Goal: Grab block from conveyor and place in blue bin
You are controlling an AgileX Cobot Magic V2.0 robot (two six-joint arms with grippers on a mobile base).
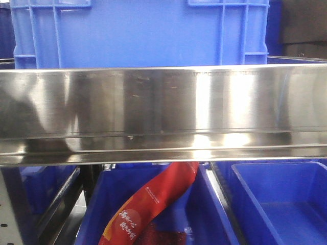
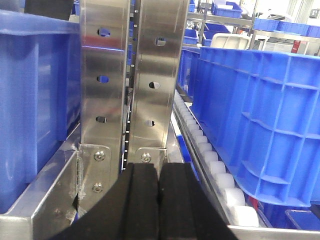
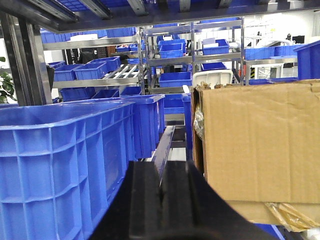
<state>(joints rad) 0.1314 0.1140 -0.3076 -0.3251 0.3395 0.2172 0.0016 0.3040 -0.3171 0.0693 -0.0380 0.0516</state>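
Note:
No block and no conveyor belt show in any view. My left gripper (image 2: 159, 172) is shut and empty, its black fingers pressed together in front of two steel shelf uprights (image 2: 127, 75). My right gripper (image 3: 161, 175) is shut and empty, pointing down a narrow gap between a blue bin (image 3: 60, 165) on the left and a cardboard box (image 3: 260, 140) on the right. Neither gripper shows in the front view, where open blue bins (image 1: 286, 204) stand on the lower shelf.
A wide steel shelf rail (image 1: 163, 112) crosses the front view, with a large blue crate (image 1: 143, 30) above it. A red packet (image 1: 153, 204) lies in a lower bin. White rollers (image 2: 210, 155) run beside a blue crate (image 2: 260, 115). Another blue crate (image 2: 30, 100) stands at the left.

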